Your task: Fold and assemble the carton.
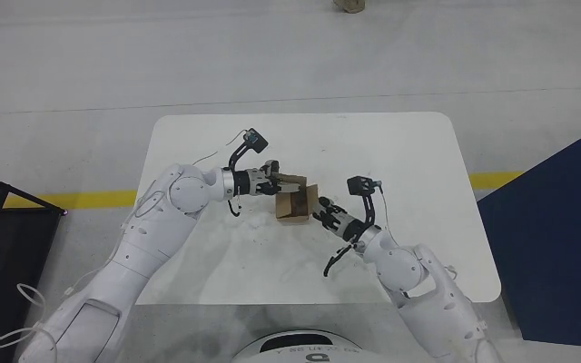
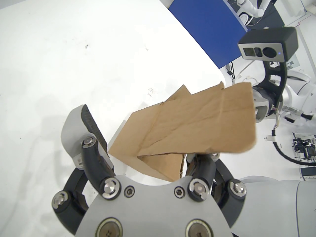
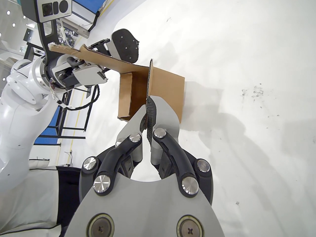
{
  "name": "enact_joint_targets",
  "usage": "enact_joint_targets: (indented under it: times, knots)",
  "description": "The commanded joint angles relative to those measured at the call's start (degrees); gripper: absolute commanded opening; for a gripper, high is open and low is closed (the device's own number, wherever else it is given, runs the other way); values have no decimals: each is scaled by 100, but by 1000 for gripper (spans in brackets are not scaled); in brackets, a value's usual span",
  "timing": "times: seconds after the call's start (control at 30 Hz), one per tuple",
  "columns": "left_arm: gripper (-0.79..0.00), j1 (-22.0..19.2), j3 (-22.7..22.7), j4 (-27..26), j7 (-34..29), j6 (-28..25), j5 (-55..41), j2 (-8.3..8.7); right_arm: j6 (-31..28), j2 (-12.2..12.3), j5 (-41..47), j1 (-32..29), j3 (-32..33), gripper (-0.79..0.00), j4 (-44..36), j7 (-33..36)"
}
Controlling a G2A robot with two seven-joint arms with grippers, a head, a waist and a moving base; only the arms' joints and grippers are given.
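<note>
Our right gripper (image 3: 148, 114) is clenched on an upright flap of the carton (image 3: 163, 87), which stands near the middle of the table (image 1: 390, 154), well apart from every edge. We see our left gripper (image 2: 142, 136) spread wide at the other side, a raised flap between its fingers (image 2: 87, 122).

A raised flap of the carton (image 2: 197, 124) lies across one finger of the left gripper (image 2: 143, 136), hiding its pad and screening the other arm's fingers beyond. The carton's edge runs between the pads of the right gripper (image 3: 149, 109). Seen from above, the fingertip contacts are too small to judge. A tan object (image 1: 349, 4) is cut off at the far edge, a black frame (image 1: 18, 204) at the left.
</note>
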Motion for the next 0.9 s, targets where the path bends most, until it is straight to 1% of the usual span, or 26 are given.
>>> enact_joint_targets:
  times: [0.0, 0.13, 0.3, 0.33, 0.4, 0.43, 0.57, 0.6, 0.63, 0.73, 0.77, 0.8, 0.83, 0.87]
  knots:
    - [0, 0, 0, 0, 0, 0, 0, 0, -11, 23, 42, -54, 98, -785, -67, 166]
    - [0, 0, 0, 0, 0, 0, 0, 0, -2, 57, -9, -146, 200, -785, -203, 334]
    - [0, 0, 0, 0, 0, 0, 0, 0, -74, 80, -88, -202, 141, -785, -216, 520]
    - [-68, 0, 0, 0, 0, 0, 0, 0, -84, 82, -95, -197, 126, -785, -208, 544]
    - [-129, 0, 0, 0, 0, 0, 0, 0, -95, 85, -91, -188, 115, -785, -192, 549]
    - [-212, 0, 0, 0, 0, 0, 0, 0, -97, 87, -89, -186, 112, -785, -187, 544]
    - [-240, 0, 0, 0, 0, 0, 0, 0, -128, 91, -49, -184, 98, -785, -188, 518]
    - [-246, 0, 0, 0, 0, 0, 0, 0, -145, 93, -33, -186, 96, -767, -191, 511]
    - [-256, 0, 0, 0, 0, 0, 0, 0, -178, 95, -9, -189, 87, -643, -194, 525]
    - [-299, 0, 0, 0, 0, 0, 0, 0, -340, 97, 280, -205, 95, -548, -208, 569]
    - [-296, 0, 0, 0, 0, 0, 0, 0, -412, 96, 461, -215, 111, -468, -211, 586]
    - [-296, 0, 0, 0, 0, 0, 0, 0, -492, 95, 692, -223, 157, -437, -208, 571]
    - [-289, 0, 0, 0, 0, 0, 0, 0, -531, 89, 995, -236, 244, -240, -197, 461]
    - [-289, 0, 0, 0, 0, 0, 0, 0, -502, 78, 1322, -256, 356, -105, -171, 270]
